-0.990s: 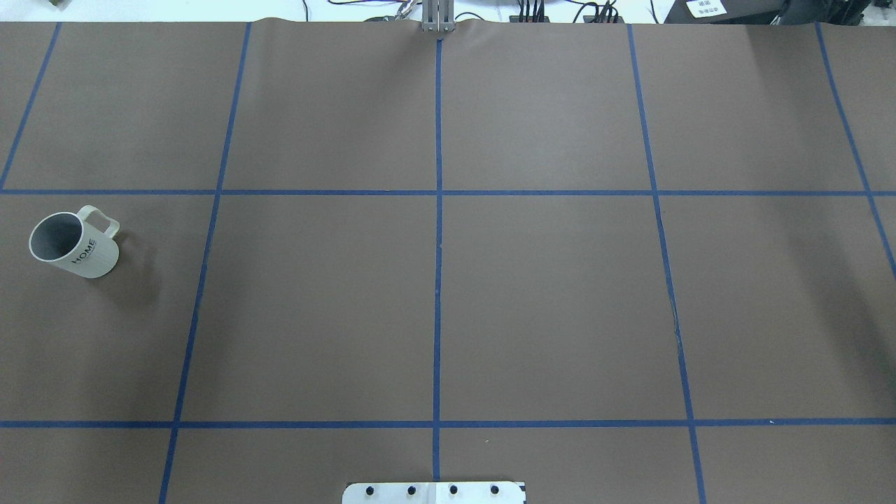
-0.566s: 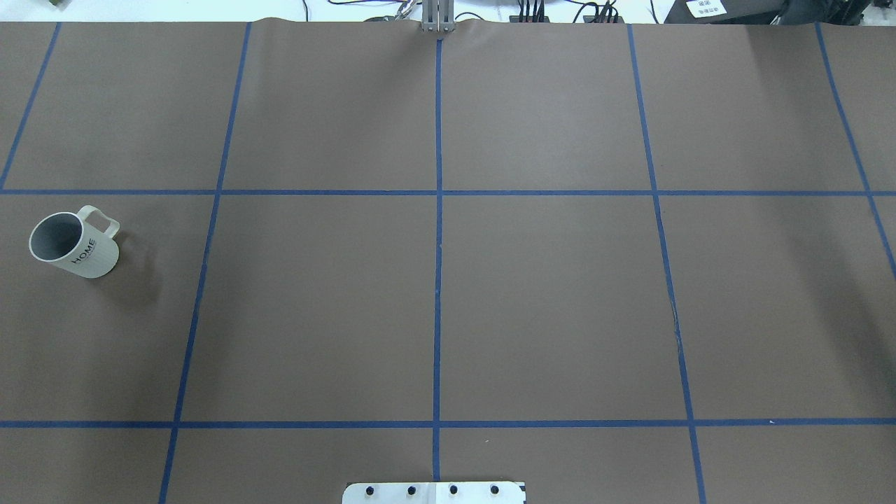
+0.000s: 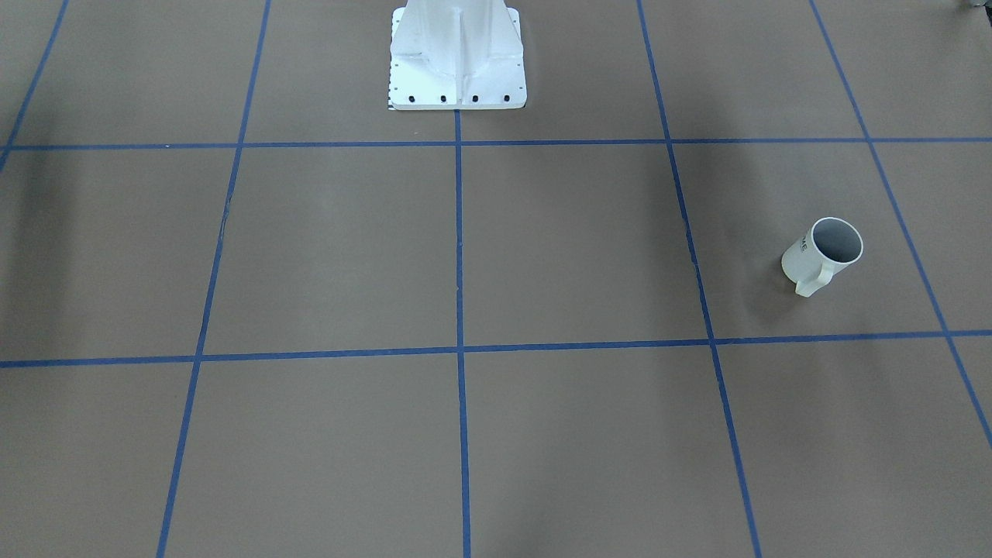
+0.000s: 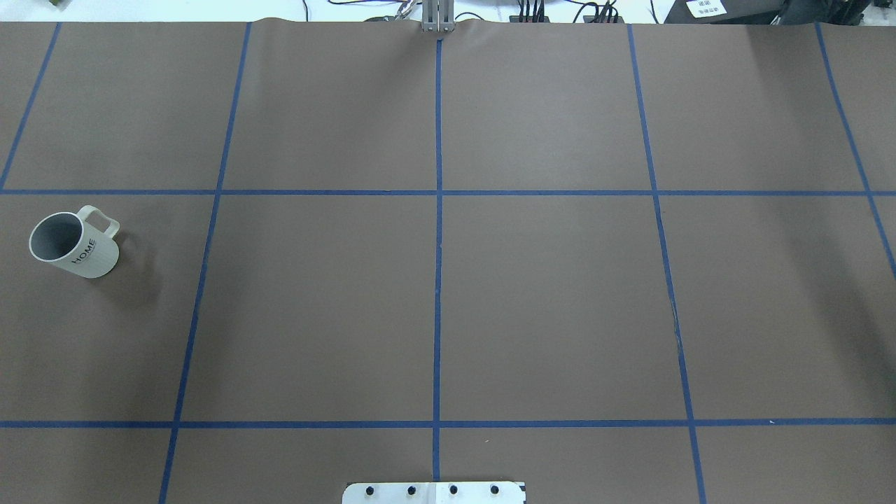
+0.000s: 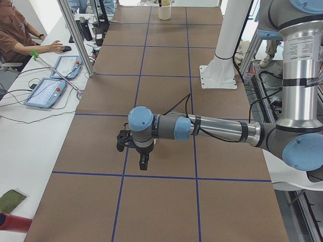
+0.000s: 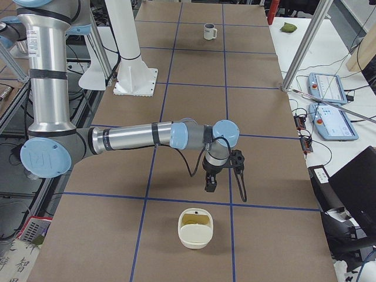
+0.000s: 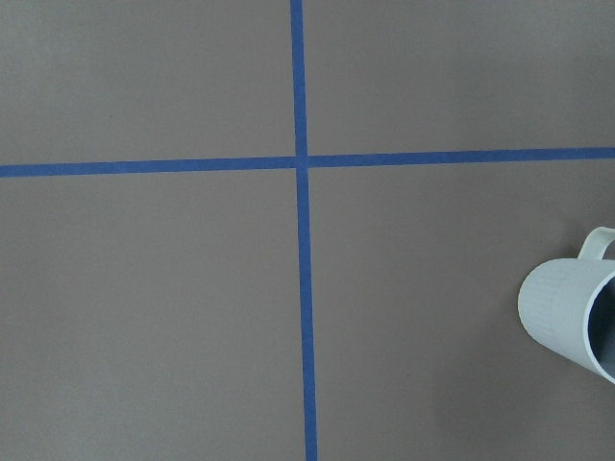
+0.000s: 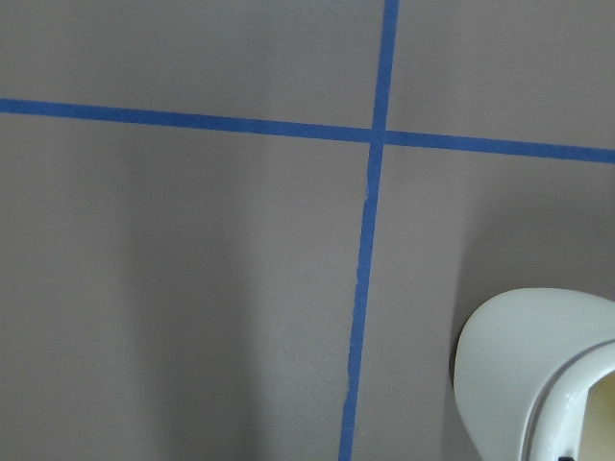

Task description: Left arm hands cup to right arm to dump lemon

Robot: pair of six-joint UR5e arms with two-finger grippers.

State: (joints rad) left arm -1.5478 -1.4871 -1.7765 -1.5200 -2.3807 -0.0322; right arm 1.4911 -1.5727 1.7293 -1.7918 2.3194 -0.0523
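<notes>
Finds cup (image 4: 73,245) upright at overhead's mid-left, lemon unseen inside; cannot tell how wide left gripper (image 5: 143,162) or right gripper (image 6: 210,183) stands, both mid-frame in side views; risks tipping cup through an off-centre, badly gauged grab.

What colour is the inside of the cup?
Grey inside the white cup, clearest in the overhead view.

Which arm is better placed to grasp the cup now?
The left arm. The cup stands at the left end of the table, and the left wrist view shows it at its edge. The right arm hangs over the opposite end, near a white bowl, far from the cup.
</notes>
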